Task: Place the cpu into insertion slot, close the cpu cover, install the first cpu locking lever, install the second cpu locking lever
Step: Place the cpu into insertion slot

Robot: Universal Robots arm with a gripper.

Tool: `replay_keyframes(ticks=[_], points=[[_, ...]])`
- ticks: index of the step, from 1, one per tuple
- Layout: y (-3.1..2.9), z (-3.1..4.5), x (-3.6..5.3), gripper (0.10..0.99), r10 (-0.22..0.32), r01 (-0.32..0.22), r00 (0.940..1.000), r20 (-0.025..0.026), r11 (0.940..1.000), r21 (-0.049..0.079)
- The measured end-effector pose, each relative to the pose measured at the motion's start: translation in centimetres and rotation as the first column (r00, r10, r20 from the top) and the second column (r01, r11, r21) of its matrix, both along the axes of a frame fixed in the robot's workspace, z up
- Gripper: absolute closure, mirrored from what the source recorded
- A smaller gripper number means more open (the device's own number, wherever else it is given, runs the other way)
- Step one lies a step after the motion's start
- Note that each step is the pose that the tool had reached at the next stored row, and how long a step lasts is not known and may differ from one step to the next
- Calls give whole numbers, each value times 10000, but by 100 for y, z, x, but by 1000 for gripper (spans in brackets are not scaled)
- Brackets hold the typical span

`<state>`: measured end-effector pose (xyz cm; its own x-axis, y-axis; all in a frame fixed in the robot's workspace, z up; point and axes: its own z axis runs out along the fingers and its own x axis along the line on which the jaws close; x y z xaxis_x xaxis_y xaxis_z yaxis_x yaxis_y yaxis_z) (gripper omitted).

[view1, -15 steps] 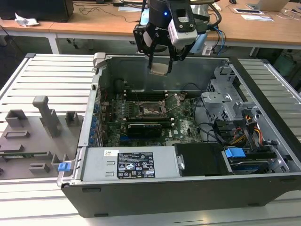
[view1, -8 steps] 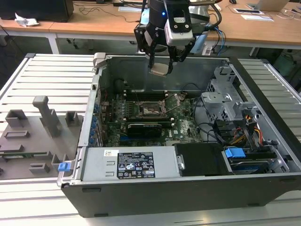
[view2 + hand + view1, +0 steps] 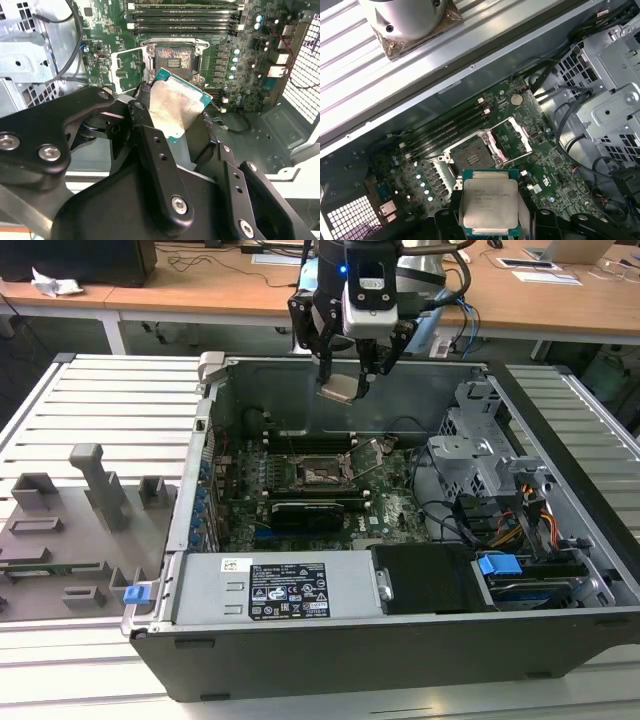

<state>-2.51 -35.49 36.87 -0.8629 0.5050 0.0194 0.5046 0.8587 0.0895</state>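
Fingers (image 3: 150, 145) of the gripper (image 3: 172, 117) were clamped on the cpu (image 3: 176, 106), pinching it by two opposite edges. In the exterior view the cpu (image 3: 337, 390) hung tilted in the air in the gripper (image 3: 340, 380), over the far part of the open case (image 3: 350, 650) and well above the board (image 3: 395, 510). It touched nothing but the fingers. In the first wrist view its grey top with a green rim (image 3: 489, 202) faced the camera.

Below it, nearer than the chip in the exterior view, lay the slot (image 3: 322, 472), bare, with its pin grid uncovered in both wrist views (image 3: 174, 57) (image 3: 472, 152). The cover (image 3: 512, 137) stood swung open, lying beside the slot on its hinge side, with green board showing through its window (image 3: 127, 70). Long memory slots (image 3: 182, 15) ran just beside the slot on the side away from the gripper. A long black card (image 3: 310, 510) sat on the board near of the slot.

At the case's near wall lay a power supply (image 3: 280, 590) with a printed label. A metal drive cage (image 3: 480, 440) stood on the exterior view's right, with a blue tab (image 3: 498, 565) near of it. The case rested on a slatted table (image 3: 110, 400), where grey fixtures (image 3: 100, 485) stood on the exterior view's left. A wooden desk (image 3: 200, 290) ran along the far side.
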Motion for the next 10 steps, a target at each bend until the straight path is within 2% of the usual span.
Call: replay_keyframes(ticks=[3,6,9,10], points=[[0,-43,0,561,-33,33,10000,0,10000,-27],[0,-52,0,561,-64,64,10000,-1,10000,-31],[0,-54,0,561,-455,455,9990,-1,9990,-31],[0,-55,0,561,-811,811,9967,0,9967,-31]])
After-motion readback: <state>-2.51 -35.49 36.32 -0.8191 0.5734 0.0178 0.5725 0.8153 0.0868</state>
